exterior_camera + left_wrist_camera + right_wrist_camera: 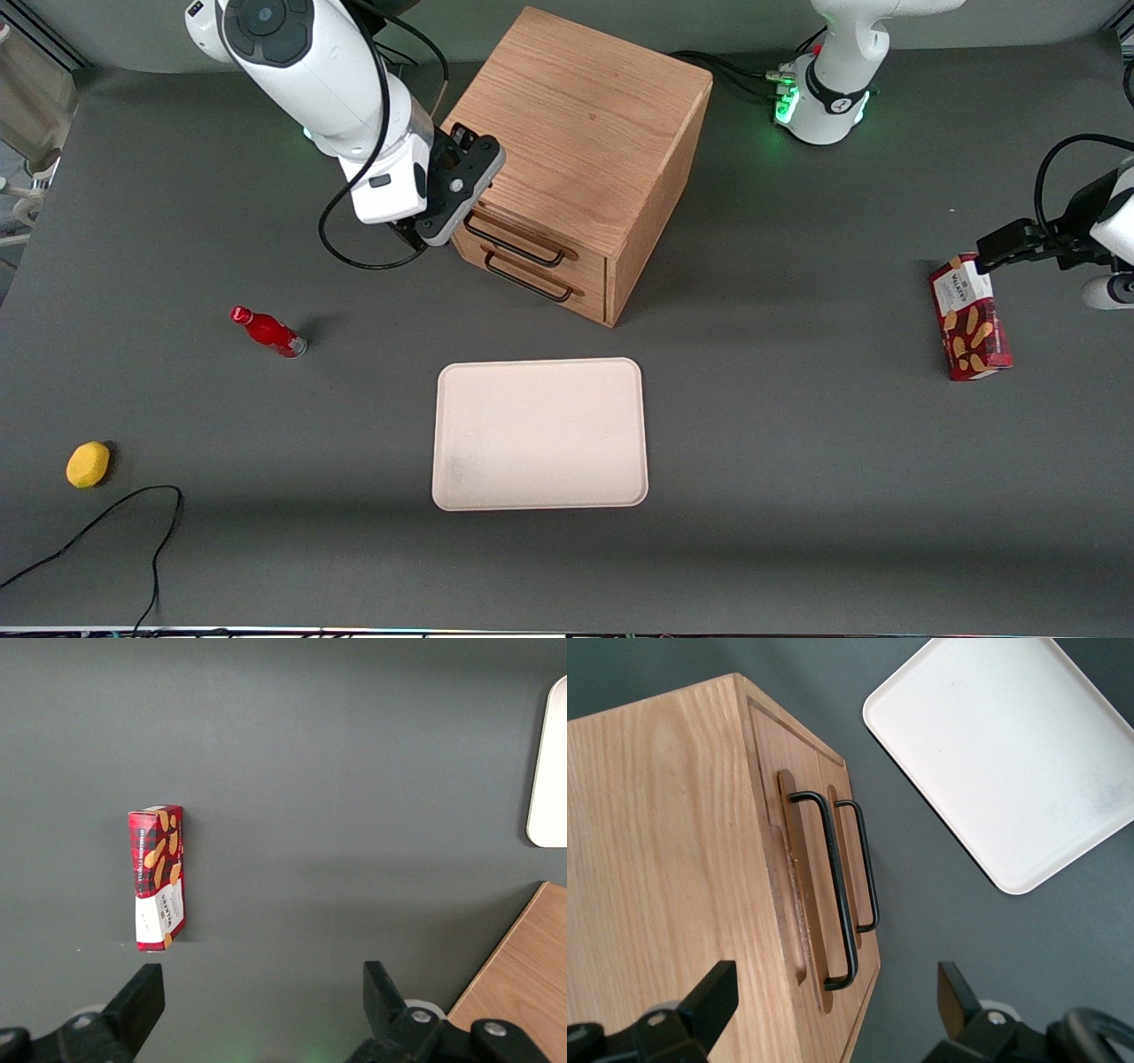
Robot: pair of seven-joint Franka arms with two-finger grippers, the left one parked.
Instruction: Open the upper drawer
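Note:
The light oak cabinet [576, 133] stands at the back middle of the table. Its upper drawer [532, 237] sits flush with the cabinet front, as does the lower drawer [549, 297]. The upper drawer's thin black bar handle [514, 246] [837, 895] runs along its front, above the lower handle [527, 279] [868, 868]. My right gripper [415, 232] [833, 992] is open and hangs by the working-arm end of the upper handle. It is well above the handle, not touching it. One finger [713, 992] is over the cabinet top, the other over the table in front of the drawers.
A cream tray [540, 434] [1010, 762] lies on the table in front of the cabinet, nearer the front camera. A red bottle [268, 330], a yellow fruit [88, 464] and a black cable [133, 514] lie toward the working arm's end. A red biscuit box [970, 319] [158, 877] is at the parked arm's end.

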